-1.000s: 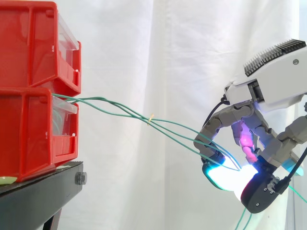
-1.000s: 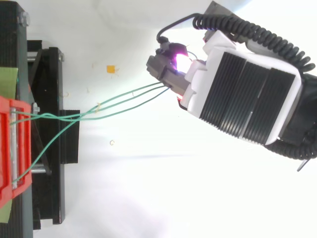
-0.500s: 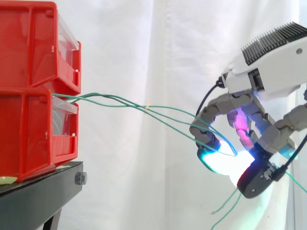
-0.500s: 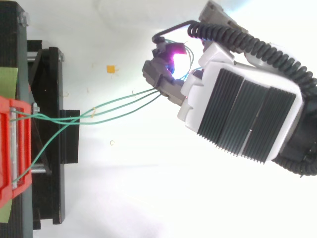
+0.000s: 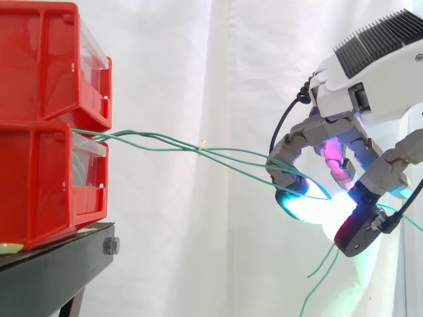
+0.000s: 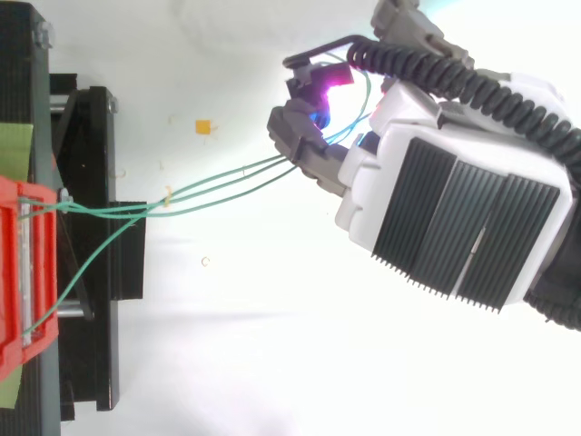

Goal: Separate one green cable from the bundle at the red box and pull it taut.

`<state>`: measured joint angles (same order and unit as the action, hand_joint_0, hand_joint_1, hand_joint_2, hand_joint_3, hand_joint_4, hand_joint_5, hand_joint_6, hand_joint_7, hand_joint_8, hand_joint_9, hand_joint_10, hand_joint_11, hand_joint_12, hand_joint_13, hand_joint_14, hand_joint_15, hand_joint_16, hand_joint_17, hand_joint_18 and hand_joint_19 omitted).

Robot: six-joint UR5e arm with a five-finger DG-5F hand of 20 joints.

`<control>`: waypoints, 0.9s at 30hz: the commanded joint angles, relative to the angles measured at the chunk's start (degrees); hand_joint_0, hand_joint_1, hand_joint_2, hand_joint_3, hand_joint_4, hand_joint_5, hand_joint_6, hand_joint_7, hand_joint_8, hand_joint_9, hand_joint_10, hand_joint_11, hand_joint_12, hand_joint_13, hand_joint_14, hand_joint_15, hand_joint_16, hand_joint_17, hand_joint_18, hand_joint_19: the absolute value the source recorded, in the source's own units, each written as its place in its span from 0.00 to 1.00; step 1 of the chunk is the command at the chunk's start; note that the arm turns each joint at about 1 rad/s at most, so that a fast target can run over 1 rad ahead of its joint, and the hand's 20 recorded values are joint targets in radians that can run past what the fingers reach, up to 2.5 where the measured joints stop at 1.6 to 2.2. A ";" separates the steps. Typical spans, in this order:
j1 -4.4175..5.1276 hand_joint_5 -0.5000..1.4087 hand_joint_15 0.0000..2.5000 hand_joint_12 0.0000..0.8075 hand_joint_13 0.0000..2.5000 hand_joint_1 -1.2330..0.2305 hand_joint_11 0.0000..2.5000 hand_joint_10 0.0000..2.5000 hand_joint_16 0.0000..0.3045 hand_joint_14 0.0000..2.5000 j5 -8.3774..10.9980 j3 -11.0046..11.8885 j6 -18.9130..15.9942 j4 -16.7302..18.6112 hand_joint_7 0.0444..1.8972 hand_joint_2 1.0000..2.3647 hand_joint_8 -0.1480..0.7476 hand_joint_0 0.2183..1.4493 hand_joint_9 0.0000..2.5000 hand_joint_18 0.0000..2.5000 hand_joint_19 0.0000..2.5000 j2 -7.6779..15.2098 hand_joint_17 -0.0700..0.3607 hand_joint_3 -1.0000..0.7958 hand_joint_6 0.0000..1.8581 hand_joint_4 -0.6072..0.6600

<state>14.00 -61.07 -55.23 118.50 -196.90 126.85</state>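
Three green cables (image 5: 231,162) run from the lower red bin (image 5: 46,181) rightward into my hand (image 5: 344,158). They are bound together by a small pale tie (image 5: 203,146) partway along. My hand sits at the right, fingers curled around the cables, glowing cyan and magenta pads closed on them. The loose cable ends (image 5: 320,274) hang down below the hand. In the top view the cables (image 6: 218,182) fan from the red bin (image 6: 18,272) up to the hand (image 6: 313,150). One more green strand (image 6: 77,277) slopes back to the bin's lower end.
Two red bins (image 5: 46,66) are stacked on a black stand (image 5: 59,264) at the left. A white curtain hangs behind. A small orange scrap (image 6: 205,127) lies on the white floor in the top view.
My hand has risen slightly, still closed on the cables. The cables now run flatter and straighter, and the loose ends swing below.
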 commanded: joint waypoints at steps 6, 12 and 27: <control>-0.03 0.33 0.21 0.51 0.47 0.34 0.10 0.00 0.15 0.01 -0.28 0.12 6.83 -0.06 0.69 0.01 0.40 0.41 0.73 0.32 0.24 -0.03 0.39 0.40 0.27 0.52; -0.20 0.33 0.21 0.50 0.47 0.34 0.10 0.00 0.15 0.01 -2.21 1.96 9.90 -1.29 0.69 0.01 0.40 0.41 0.73 0.32 0.24 -0.03 0.39 0.40 0.27 0.52; -0.29 0.33 0.21 0.50 0.47 0.35 0.10 0.00 0.15 0.01 -3.44 3.81 10.17 -7.36 0.69 0.01 0.40 0.40 0.73 0.32 0.24 -0.03 0.40 0.38 0.27 0.53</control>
<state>13.73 -64.53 -51.55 128.70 -203.33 126.86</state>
